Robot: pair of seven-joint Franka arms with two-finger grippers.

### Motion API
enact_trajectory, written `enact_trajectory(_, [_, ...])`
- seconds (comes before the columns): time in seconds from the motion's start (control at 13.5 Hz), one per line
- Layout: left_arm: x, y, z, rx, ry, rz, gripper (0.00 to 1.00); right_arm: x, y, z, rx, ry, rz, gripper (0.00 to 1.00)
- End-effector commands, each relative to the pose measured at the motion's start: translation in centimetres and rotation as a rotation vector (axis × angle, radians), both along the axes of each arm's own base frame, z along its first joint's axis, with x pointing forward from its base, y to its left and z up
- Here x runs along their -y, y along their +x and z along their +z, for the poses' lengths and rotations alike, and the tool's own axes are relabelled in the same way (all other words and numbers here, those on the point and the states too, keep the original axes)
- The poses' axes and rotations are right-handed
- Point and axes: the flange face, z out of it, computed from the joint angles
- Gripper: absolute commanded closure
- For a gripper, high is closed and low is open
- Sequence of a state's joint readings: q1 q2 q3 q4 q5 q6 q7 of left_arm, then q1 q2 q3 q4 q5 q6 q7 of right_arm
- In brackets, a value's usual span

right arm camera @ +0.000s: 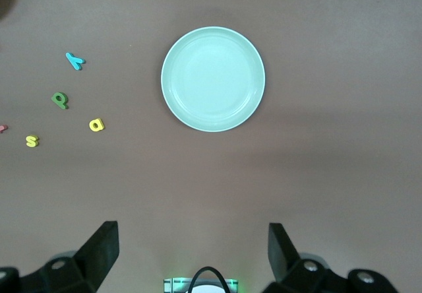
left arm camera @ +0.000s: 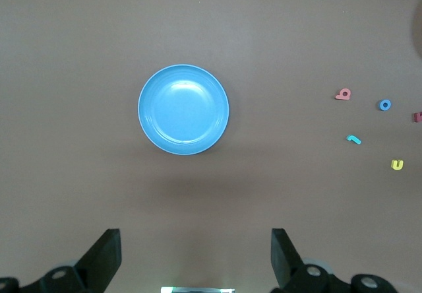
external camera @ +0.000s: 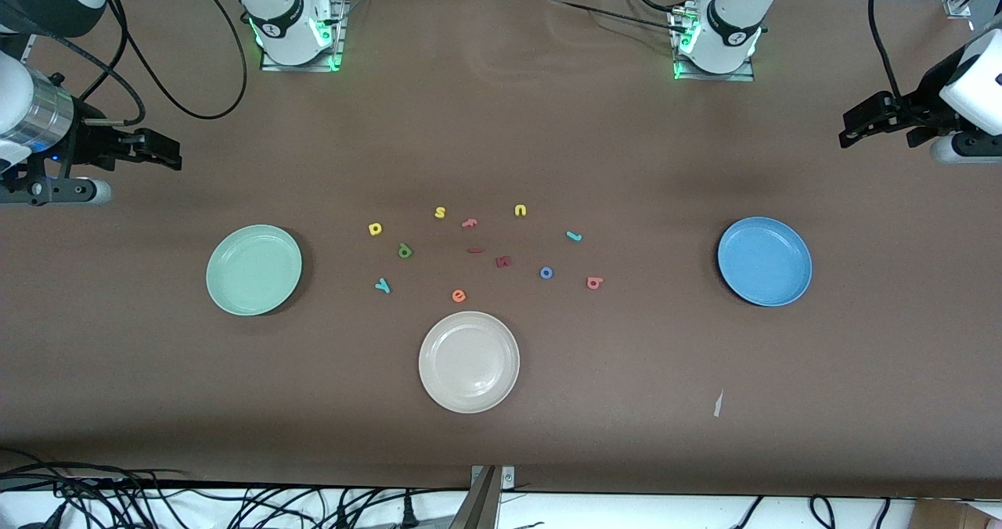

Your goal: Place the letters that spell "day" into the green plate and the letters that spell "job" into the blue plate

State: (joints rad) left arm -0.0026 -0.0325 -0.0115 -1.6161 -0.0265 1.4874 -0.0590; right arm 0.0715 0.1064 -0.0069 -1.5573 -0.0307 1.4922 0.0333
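Observation:
The pale green plate lies empty toward the right arm's end of the table. The blue plate lies empty toward the left arm's end. Between them on the table are the yellow "a", green "d", teal "y", teal "j", blue "o" and salmon "b". My right gripper hangs open and empty over bare table at its end. My left gripper hangs open and empty over bare table at the other end.
A cream-white plate lies nearer the front camera than the letters. Other letters sit among them: yellow "s", yellow "u", salmon "f", orange "e" and two dark red pieces. A paper scrap lies near the front edge.

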Motion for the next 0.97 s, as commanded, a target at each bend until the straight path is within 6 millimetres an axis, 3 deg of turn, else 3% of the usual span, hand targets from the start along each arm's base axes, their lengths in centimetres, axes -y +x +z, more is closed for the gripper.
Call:
enact_trajectory(0.0, [0.15,0.19,0.6,-0.005,0.001,0.003,0.0,0.0,-0.25,0.11,0.003,0.019,-0.002,0.0])
enact_trajectory(0.89, [0.23,0.14,0.68,-0.004,0.001,0.002,0.0,-0.01,-0.08,-0.01,0.008,0.02,-0.002,0.0])
